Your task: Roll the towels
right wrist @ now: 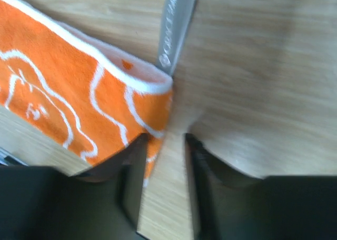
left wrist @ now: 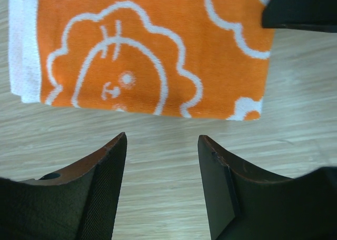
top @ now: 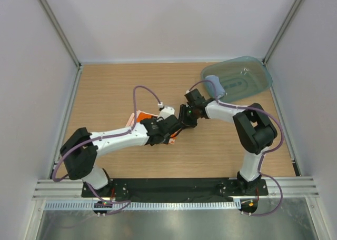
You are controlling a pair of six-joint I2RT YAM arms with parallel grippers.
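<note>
The white-and-orange towel (left wrist: 147, 50) lies folded flat on the wooden table, lion print up, with a white edge at its left. From above, the towel (top: 140, 116) mostly hides under my left arm. My left gripper (left wrist: 163, 137) hovers just short of its near edge, open, with only bare wood between the fingers. My right gripper (right wrist: 165, 137) stands at the towel's (right wrist: 63, 103) corner with a narrow gap and wood showing between its fingers; its left finger overlaps the cloth's edge. The light blue towel (top: 215, 85) sits rolled up in the tray.
A translucent teal tray (top: 258, 67) stands at the back right corner. Both grippers meet closely at mid-table (top: 184, 119). A grey strip with lettering (right wrist: 176, 24) rises beside the towel's corner. White walls enclose the table on three sides.
</note>
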